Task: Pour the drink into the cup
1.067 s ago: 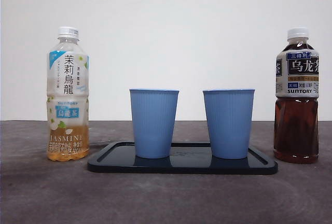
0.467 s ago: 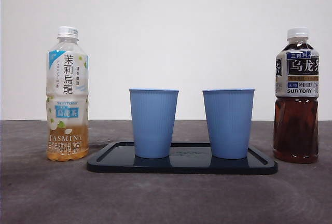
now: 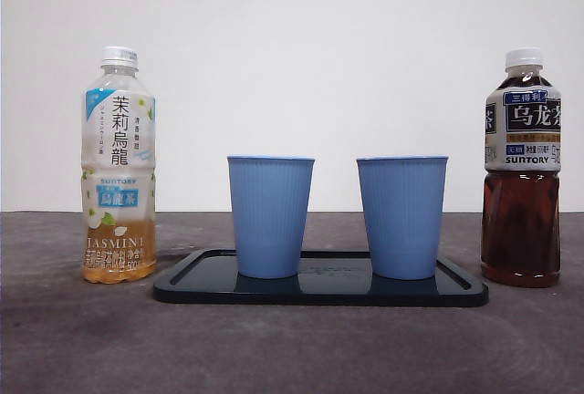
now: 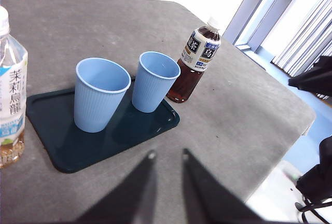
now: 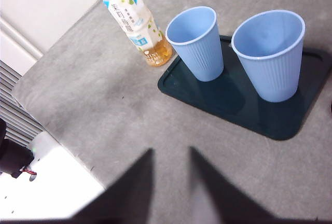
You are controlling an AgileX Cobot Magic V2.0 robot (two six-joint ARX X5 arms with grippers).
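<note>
Blue ribbed plastic cups (image 3: 270, 216) stand light and empty on the dark tray (image 3: 182, 277); both closing grippers (image 4: 167, 155) (image 5: 172, 151) hover clear, and a careless pour could topple one.

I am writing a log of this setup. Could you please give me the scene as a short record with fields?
tray: dark tray lying flat on the grey table
cups: two blue cups, left cup and right cup, upright on the tray, apart, both look empty
pale bottle: jasmine tea bottle, capped, upright on the table beside the tray
dark bottle: oolong tea bottle, capped, upright at the other side
left gripper: closing, holding nothing
right gripper: closing, holding nothing
pouring: not yet begun
</note>
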